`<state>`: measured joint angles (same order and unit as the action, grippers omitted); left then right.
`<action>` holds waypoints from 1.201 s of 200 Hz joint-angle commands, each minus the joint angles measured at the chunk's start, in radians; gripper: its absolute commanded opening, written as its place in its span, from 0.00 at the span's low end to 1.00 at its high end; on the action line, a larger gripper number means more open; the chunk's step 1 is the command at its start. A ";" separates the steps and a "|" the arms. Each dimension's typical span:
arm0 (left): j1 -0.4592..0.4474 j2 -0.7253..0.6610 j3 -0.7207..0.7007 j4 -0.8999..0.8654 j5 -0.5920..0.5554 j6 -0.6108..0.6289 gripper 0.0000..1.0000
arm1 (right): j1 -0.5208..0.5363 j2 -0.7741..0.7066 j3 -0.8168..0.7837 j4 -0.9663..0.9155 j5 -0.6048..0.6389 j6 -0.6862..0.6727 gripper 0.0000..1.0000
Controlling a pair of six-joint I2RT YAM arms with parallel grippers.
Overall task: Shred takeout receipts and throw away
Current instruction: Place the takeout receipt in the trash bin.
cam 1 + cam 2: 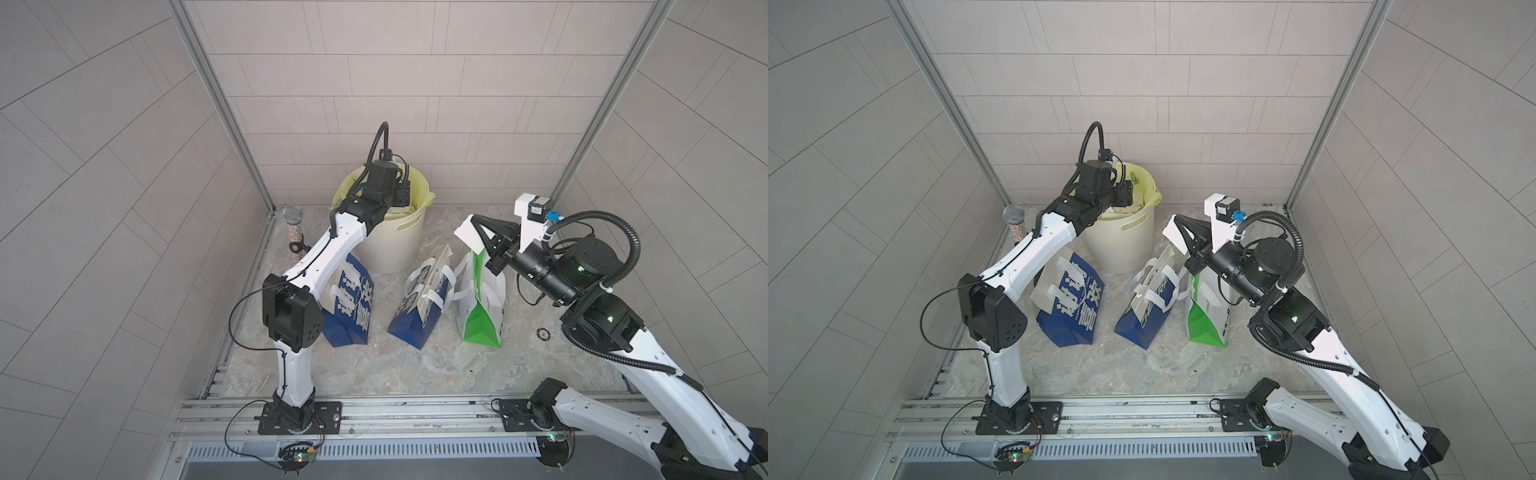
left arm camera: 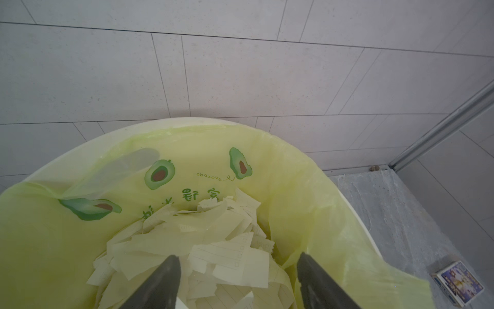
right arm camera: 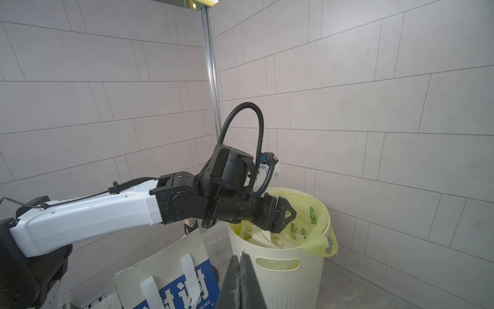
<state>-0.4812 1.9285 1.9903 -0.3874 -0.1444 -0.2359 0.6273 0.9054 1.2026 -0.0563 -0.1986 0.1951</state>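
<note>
Torn takeout receipts (image 2: 230,256) lie heaped in a cream bin (image 1: 390,249) lined with a yellow-green avocado-print bag (image 2: 307,200). My left gripper (image 2: 238,255) hangs over the heap with its jaws wide apart and nothing between them; the right wrist view shows that left gripper (image 3: 287,219) above the bin (image 3: 294,281). My right gripper (image 1: 476,220) is to the right of the bin, above the green bag, shut on a white receipt piece (image 1: 465,235). In the right wrist view only a thin white sliver shows at the right gripper's (image 3: 240,256) closed tips.
Three takeout bags stand in front of the bin: a blue one (image 1: 349,307), a blue-and-white one (image 1: 419,307) and a green-and-white one (image 1: 482,307). A microphone (image 1: 293,228) stands at the left wall. A small printed box (image 2: 458,283) lies beside the bin. Tiled walls close three sides.
</note>
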 commanded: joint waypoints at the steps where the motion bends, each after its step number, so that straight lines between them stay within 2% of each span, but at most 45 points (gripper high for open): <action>1: -0.002 -0.036 0.106 0.000 -0.016 0.055 0.77 | -0.004 0.006 0.015 -0.016 0.028 0.005 0.00; 25: -0.006 -0.087 0.122 -0.021 0.066 0.053 0.77 | -0.008 0.019 0.020 -0.018 0.031 0.026 0.00; 54: -0.005 -0.225 0.028 0.004 0.274 0.036 0.76 | -0.011 0.027 0.013 -0.007 0.026 0.058 0.00; 70: -0.006 -0.332 -0.095 0.073 0.405 0.005 0.76 | -0.011 0.033 0.007 0.011 0.016 0.072 0.00; 105: -0.006 -0.579 -0.445 0.345 0.633 -0.108 0.75 | -0.012 0.040 0.010 0.042 -0.024 0.102 0.00; 139: -0.006 -0.736 -0.614 0.441 0.802 -0.173 0.75 | -0.012 0.036 -0.019 0.107 -0.088 0.159 0.00; 162: -0.007 -0.790 -0.686 0.488 0.882 -0.242 0.76 | -0.013 0.048 -0.036 0.184 -0.149 0.228 0.00; 197: -0.023 -0.799 -0.752 0.614 0.989 -0.383 0.78 | -0.014 0.072 -0.052 0.322 -0.225 0.349 0.00; 224: -0.049 -0.787 -0.776 0.695 1.030 -0.450 0.78 | -0.018 0.102 -0.051 0.414 -0.260 0.439 0.00; 240: -0.057 -0.776 -0.789 0.762 1.042 -0.484 0.74 | -0.017 0.116 -0.057 0.456 -0.253 0.476 0.00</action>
<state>-0.5232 1.1488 1.2194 0.2100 0.8268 -0.6289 0.6140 1.0119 1.1492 0.2615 -0.4164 0.5613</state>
